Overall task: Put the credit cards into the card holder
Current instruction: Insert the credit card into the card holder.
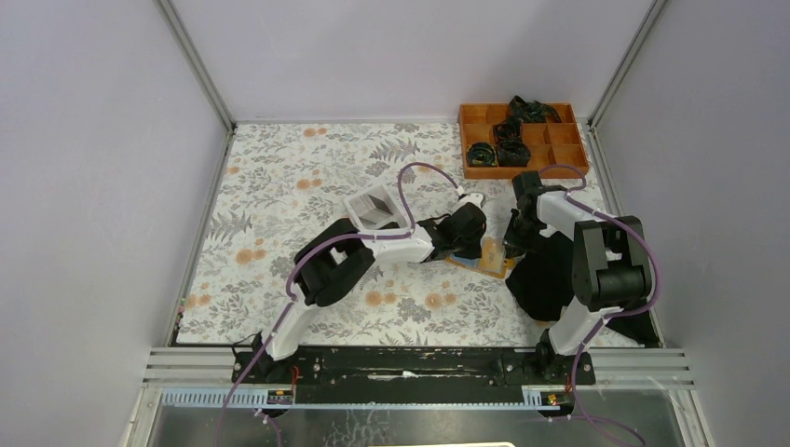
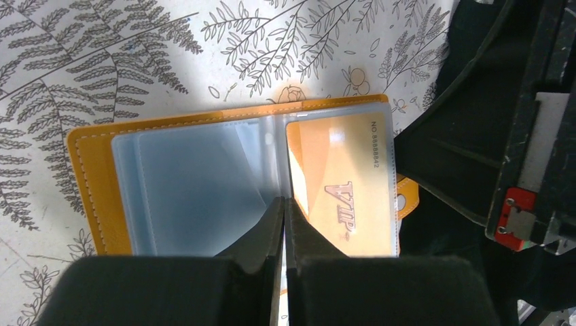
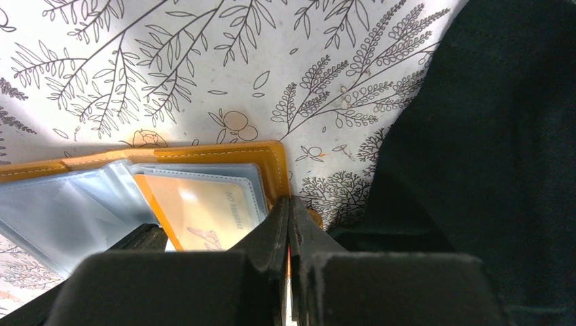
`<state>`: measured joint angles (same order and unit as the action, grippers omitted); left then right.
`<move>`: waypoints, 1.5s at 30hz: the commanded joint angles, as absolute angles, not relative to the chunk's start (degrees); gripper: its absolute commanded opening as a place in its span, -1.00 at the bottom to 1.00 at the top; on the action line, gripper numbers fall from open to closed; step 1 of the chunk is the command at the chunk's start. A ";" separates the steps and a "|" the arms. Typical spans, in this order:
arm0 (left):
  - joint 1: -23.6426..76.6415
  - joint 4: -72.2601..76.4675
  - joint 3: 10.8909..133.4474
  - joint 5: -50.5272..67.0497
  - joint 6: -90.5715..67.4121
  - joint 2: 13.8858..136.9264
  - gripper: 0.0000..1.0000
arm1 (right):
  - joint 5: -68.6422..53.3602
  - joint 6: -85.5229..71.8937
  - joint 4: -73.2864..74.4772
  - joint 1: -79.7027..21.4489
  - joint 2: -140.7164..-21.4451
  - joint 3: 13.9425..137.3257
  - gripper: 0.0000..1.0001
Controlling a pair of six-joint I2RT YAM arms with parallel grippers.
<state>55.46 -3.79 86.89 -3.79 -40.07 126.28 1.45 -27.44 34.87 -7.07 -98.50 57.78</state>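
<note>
Floral table (image 1: 279, 186) with an open card holder (image 2: 204, 183) near its right side, both pairs of jaws closed at it.

Black cloth (image 1: 540, 275) just beside the card holder's right end. Orange compartment tray (image 1: 522, 173) well beyond the card holder, far and to the right, with dark bundles in several cells. White box (image 1: 373, 207) beyond the card holder to the left, apart from it. Card holder spread flat, tan cover down, clear sleeves up. Orange card (image 2: 339, 183) marked VIP inside the sleeve on the half nearest the black cloth. Left jaws pressed together with nothing between them, tips on the sleeves at the card holder's fold. Right jaws likewise pressed together, tips at the card holder's right corner; any pinch on that edge impossible to tell.
</note>
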 commanded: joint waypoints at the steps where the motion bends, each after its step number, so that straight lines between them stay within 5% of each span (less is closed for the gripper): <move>1: 55.94 -2.90 89.09 -3.29 -38.95 127.56 -0.89 | 1.12 -28.03 29.92 -7.49 -102.81 56.79 -0.99; 26: 56.07 -2.09 88.73 -1.68 -39.79 127.12 -0.75 | 1.33 -28.74 29.52 -7.57 -103.79 57.66 -0.98; 45: 54.18 -7.22 82.76 -10.83 -39.74 116.87 -0.36 | 4.01 -29.14 31.79 -7.65 -99.10 59.66 -0.54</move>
<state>54.70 -6.76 84.25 -7.07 -39.94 121.69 2.22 -27.53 36.84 -7.09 -99.57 59.42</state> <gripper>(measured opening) 0.311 0.193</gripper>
